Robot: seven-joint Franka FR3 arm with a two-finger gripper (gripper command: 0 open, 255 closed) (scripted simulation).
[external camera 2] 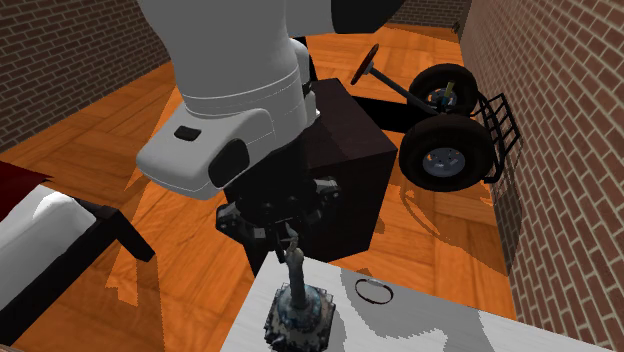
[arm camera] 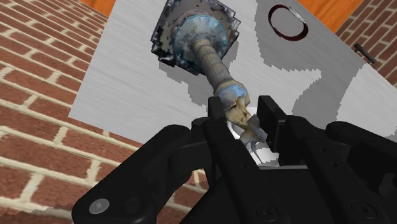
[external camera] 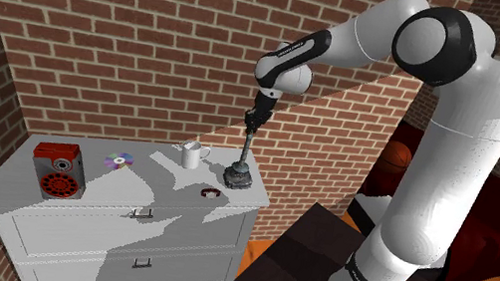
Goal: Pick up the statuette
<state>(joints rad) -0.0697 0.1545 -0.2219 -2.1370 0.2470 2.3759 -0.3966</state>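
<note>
Hand pinching top of statuette, fingers clasping tip on both sides. Statuette upright, base on desk near corner at shoulder view's right. Dark ring just in front of base. White mug beside statuette, disc and red box further left.

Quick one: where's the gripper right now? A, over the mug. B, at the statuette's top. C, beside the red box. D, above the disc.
B: in the wrist view the gripper clasps the top of the statuette between its fingers.
</note>
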